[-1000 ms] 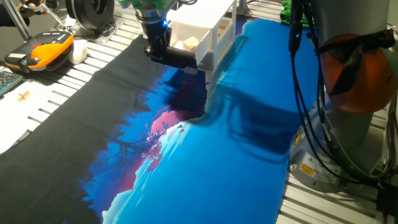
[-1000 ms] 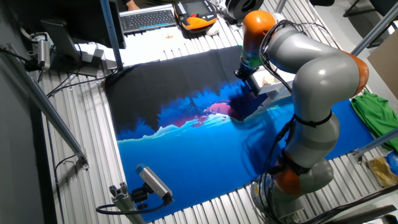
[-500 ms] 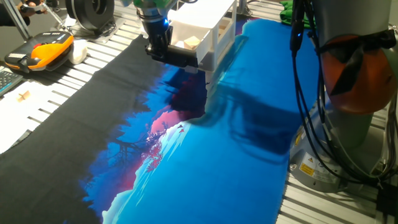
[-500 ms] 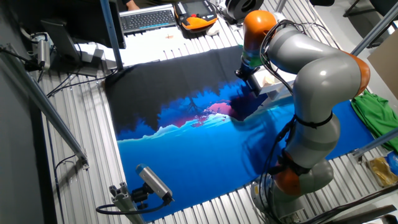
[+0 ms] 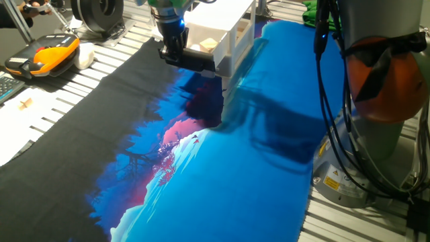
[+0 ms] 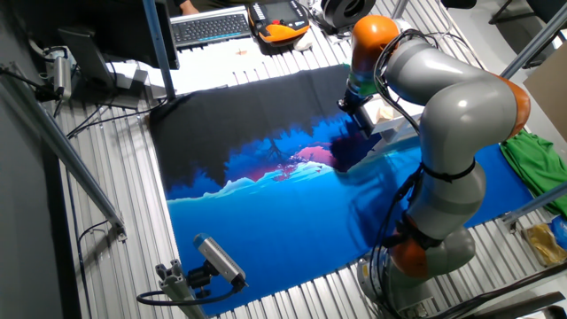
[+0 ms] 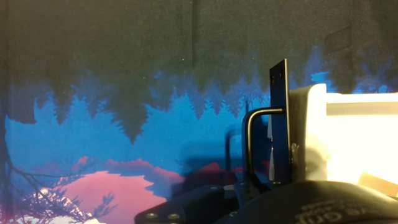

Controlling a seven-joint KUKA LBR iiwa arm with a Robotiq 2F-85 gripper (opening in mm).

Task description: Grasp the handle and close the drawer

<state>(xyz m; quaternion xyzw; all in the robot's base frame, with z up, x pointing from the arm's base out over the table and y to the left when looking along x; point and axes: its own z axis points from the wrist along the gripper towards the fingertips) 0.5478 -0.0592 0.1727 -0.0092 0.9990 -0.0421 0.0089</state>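
The white drawer [image 5: 205,37] sticks partly out of the top of a small white cabinet [image 5: 236,33] at the far side of the mat. Its dark front strip [image 5: 196,62] carries the handle [image 7: 249,143], a thin dark bar standing off the strip [image 7: 280,118]. My gripper [image 5: 172,52] is at the left end of the strip, shut on the handle; in the hand view [image 7: 255,190] the bar runs down between the fingers [image 7: 186,210]. The drawer [image 7: 348,137] is bright white at the right. In the other fixed view my gripper [image 6: 356,111] is at the drawer front [image 6: 383,113].
A blue, pink and black printed mat [image 5: 201,168] covers the slatted table. An orange-black device [image 5: 44,54] and a white object [image 5: 84,55] lie at the far left. A keyboard [image 6: 208,27] and green cloth [image 6: 532,155] lie off the mat. My arm's base [image 6: 425,248] stands at the near right.
My gripper has moved a little toward the cabinet with the handle in it, and the drawer has slid slightly further in.
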